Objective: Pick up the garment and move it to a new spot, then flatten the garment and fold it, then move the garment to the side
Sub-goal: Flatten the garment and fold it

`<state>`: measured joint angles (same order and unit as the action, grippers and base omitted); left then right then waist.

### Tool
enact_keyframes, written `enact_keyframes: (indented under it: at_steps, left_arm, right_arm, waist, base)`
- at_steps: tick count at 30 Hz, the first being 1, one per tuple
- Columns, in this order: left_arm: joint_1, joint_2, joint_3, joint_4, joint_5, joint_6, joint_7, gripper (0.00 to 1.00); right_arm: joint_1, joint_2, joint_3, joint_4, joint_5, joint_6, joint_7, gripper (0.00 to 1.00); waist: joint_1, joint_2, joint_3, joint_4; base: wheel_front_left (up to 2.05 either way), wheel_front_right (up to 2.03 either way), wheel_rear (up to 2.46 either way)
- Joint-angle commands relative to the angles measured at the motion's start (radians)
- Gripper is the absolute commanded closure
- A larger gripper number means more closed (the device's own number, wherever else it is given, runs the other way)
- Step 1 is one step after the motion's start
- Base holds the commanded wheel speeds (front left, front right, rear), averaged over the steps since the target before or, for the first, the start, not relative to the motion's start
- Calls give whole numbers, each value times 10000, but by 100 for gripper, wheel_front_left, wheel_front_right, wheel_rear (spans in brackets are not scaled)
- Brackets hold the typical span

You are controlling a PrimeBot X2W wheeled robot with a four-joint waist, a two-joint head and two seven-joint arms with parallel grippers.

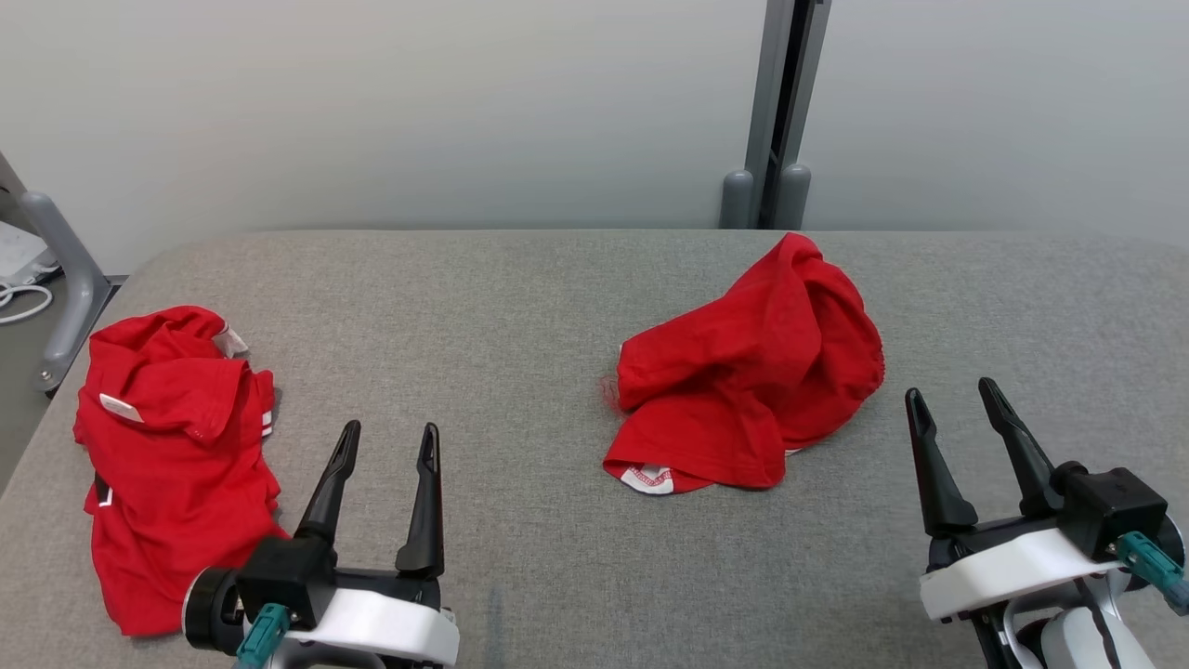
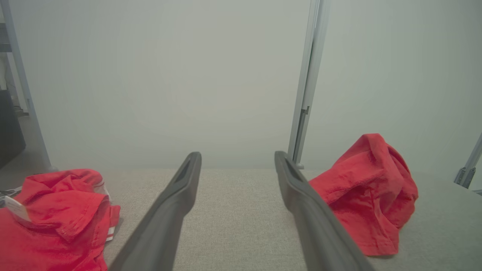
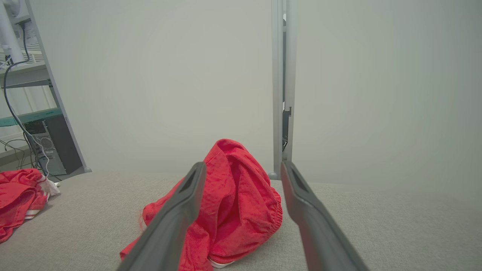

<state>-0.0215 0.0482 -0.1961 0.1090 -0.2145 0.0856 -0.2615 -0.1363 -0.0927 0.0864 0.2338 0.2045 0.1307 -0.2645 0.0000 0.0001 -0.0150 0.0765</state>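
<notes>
head view, entries as found.

- worktop [image 1: 520, 307]: grey woven fabric, reaching across the frame.
- red garment [image 1: 743, 390]: lay crumpled in a heap right of centre, toward the far edge. a white printed patch showed at its near hem. nothing touched it.
- second red garment [image 1: 167, 465]: lay rumpled at the far left of the worktop, with white tags and striped trim showing, well apart from the first.
- left end effector [image 1: 390, 429]: my two dark fingers stood spread apart and held nothing, near the second red garment's right side.
- right end effector [image 1: 951, 390]: my fingers were likewise spread and empty, near the red garment's right side but clear of it.
- backdrop: pale wall [image 1: 372, 111] and a grey upright post [image 1: 776, 111] behind the far edge.

left wrist view: bare worktop lay between my parted fingers. the red garment [image 2: 369, 180] sat beyond the right finger, the second red garment [image 2: 56, 210] at lower left.

right wrist view: the red garment [image 3: 241, 210] lay directly ahead, partly framed by my parted fingers. a shelving unit with cables [image 3: 22, 113] stood at far left.
</notes>
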Motion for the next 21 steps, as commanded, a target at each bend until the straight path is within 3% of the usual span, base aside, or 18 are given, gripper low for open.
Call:
enact_keyframes:
  at_steps: [1,21]
  left_arm:
    - [-105,41,-9,27,17,-2,-27,0]
    - [-205,39,-335,76,143,35,-27,0]
  right_arm:
    - [14,-14,-28,11,-12,1,-23,0]
    - [-40,-4,152,471,263,1,-23,0]
  waist:
    - [0,-1,15,63]
    - [0,-1,248,344]
  base:
    - [0,0,0]
    - [0,0,0]
